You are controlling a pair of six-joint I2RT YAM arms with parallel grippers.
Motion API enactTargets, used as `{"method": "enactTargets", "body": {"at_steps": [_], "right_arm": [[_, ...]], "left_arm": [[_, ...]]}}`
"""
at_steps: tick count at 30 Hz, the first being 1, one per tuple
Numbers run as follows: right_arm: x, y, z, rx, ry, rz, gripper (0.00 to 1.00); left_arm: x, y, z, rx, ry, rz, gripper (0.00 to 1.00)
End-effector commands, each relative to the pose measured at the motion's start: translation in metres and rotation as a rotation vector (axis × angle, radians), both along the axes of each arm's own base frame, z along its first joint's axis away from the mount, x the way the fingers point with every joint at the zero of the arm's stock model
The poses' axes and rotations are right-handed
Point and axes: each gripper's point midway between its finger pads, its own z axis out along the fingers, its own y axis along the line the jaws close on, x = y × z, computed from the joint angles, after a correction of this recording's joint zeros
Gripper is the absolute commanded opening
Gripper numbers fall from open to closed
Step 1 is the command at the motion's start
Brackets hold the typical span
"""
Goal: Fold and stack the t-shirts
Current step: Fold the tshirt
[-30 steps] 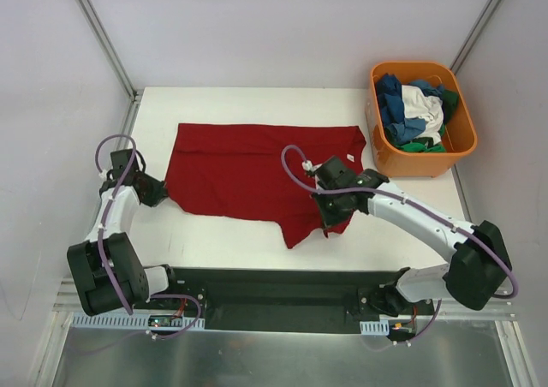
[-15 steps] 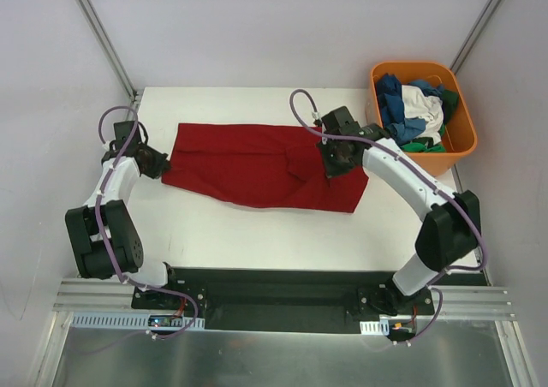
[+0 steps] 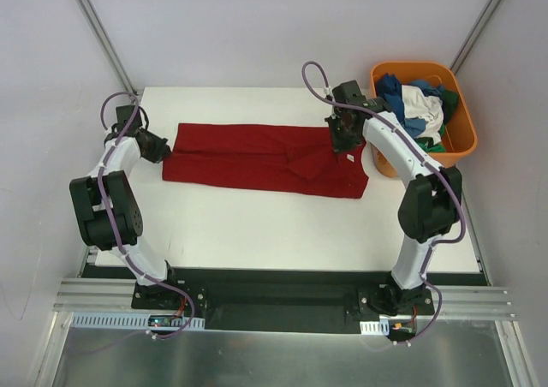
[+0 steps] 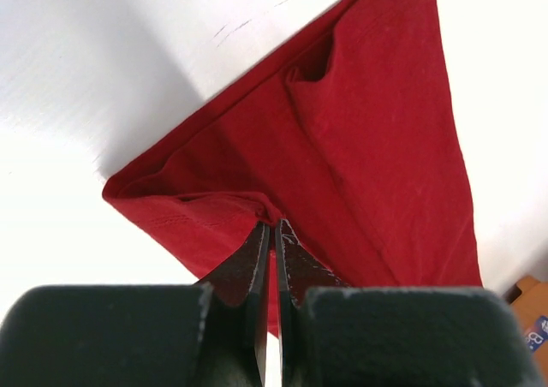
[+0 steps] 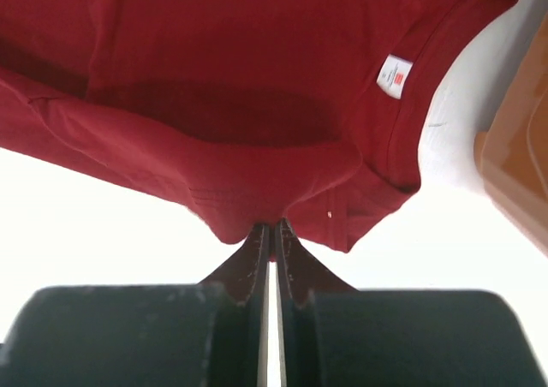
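Note:
A large dark red t-shirt (image 3: pixel 248 160) lies across the white table as a long, narrow folded band. At its left end, my left gripper (image 3: pixel 163 150) is shut on a pinch of the cloth; the left wrist view shows the fingers closed on a red fold (image 4: pixel 274 226). Near the collar at the right end, my right gripper (image 3: pixel 344 140) is shut on the shirt's edge (image 5: pixel 272 224), close to the white neck label (image 5: pixel 394 76). More t-shirts, blue (image 3: pixel 401 113), white (image 3: pixel 424 104) and green (image 3: pixel 419 145), lie crumpled in the tub.
An orange plastic tub (image 3: pixel 463 134) stands at the table's far right corner, just right of my right arm; its wall shows in the right wrist view (image 5: pixel 514 164). Metal frame posts rise at both back corners. Bare white table (image 3: pixel 257 233) lies in front of the shirt.
Both grippers have moved toward the far side, carrying the shirt's near edge with them. The red shirt has gone from a wide spread shape to a narrow doubled band.

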Motion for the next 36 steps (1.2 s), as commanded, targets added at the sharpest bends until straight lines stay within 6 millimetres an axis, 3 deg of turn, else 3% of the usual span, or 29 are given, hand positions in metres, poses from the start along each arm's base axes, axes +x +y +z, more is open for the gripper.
{"method": "enactTargets", "body": {"at_steps": [1, 5, 11, 15, 16, 17, 19, 20, 21, 22, 23, 24, 25, 26, 27, 28, 30, 31, 32, 35, 36], "right_arm": [[0.019, -0.006, 0.005, -0.014, -0.006, 0.029, 0.01], [0.045, -0.007, 0.008, -0.017, -0.038, 0.048, 0.01], [0.069, -0.003, -0.008, -0.007, -0.015, 0.065, 0.02], [0.094, 0.011, -0.031, 0.041, -0.043, 0.059, 0.08], [0.106, 0.014, -0.031, 0.048, -0.081, 0.045, 0.11], [0.113, 0.016, -0.041, 0.047, -0.080, 0.036, 0.12], [0.131, 0.019, -0.035, 0.064, -0.129, 0.020, 0.20], [0.136, 0.015, -0.041, 0.045, -0.129, 0.004, 0.28], [0.139, 0.017, -0.036, 0.049, -0.139, 0.008, 0.42], [0.139, 0.017, -0.030, 0.052, -0.145, 0.014, 0.67], [0.138, 0.019, -0.021, 0.059, -0.158, 0.023, 0.78], [0.135, 0.017, -0.016, 0.061, -0.164, 0.021, 0.81], [0.123, 0.019, -0.025, 0.077, -0.130, 0.038, 0.87], [0.116, 0.020, -0.007, 0.098, -0.158, 0.040, 0.89], [0.107, 0.023, -0.003, 0.131, -0.152, 0.036, 0.93], [0.101, 0.027, -0.003, 0.161, -0.157, 0.040, 0.97], [0.063, 0.035, -0.010, 0.234, -0.100, 0.055, 0.97], [0.056, 0.040, -0.009, 0.282, -0.098, 0.036, 0.97], [0.033, 0.044, -0.019, 0.319, -0.052, 0.039, 0.97], [0.011, 0.058, -0.024, 0.375, -0.023, 0.027, 0.97], [0.000, 0.063, -0.035, 0.374, 0.010, 0.032, 0.97]], "left_arm": [[0.020, 0.003, 0.008, -0.010, -0.034, 0.012, 0.00], [0.025, 0.007, 0.005, 0.000, -0.028, 0.023, 0.00], [0.039, 0.010, -0.002, 0.008, -0.023, 0.002, 0.00], [0.046, 0.008, -0.018, -0.012, 0.005, -0.007, 0.00], [0.047, 0.007, -0.019, -0.016, 0.007, -0.013, 0.05], [0.051, 0.008, -0.017, -0.013, 0.000, -0.016, 0.20], [0.055, 0.008, -0.016, -0.010, -0.006, -0.030, 0.23], [0.056, 0.008, -0.012, -0.009, -0.017, -0.040, 0.31], [0.056, 0.007, -0.004, -0.008, -0.034, -0.049, 0.57], [0.055, 0.005, 0.002, -0.008, -0.046, -0.054, 0.80], [0.054, 0.005, 0.007, -0.001, -0.056, -0.058, 0.99], [0.053, 0.003, 0.020, 0.008, -0.084, -0.065, 0.99], [0.049, 0.001, 0.024, 0.008, -0.092, -0.074, 0.99], [0.047, -0.002, 0.027, 0.005, -0.099, -0.084, 0.99], [0.044, -0.007, 0.038, 0.010, -0.123, -0.099, 0.99], [0.037, -0.011, 0.035, 0.006, -0.114, -0.110, 0.99], [0.029, -0.018, 0.042, 0.013, -0.129, -0.128, 0.99], [0.022, -0.028, 0.035, 0.013, -0.112, -0.158, 0.99], [0.019, -0.033, 0.035, 0.011, -0.111, -0.175, 0.99], [0.006, -0.053, 0.026, 0.010, -0.090, -0.239, 0.99], [0.003, -0.057, 0.024, 0.006, -0.086, -0.253, 0.99]]}}
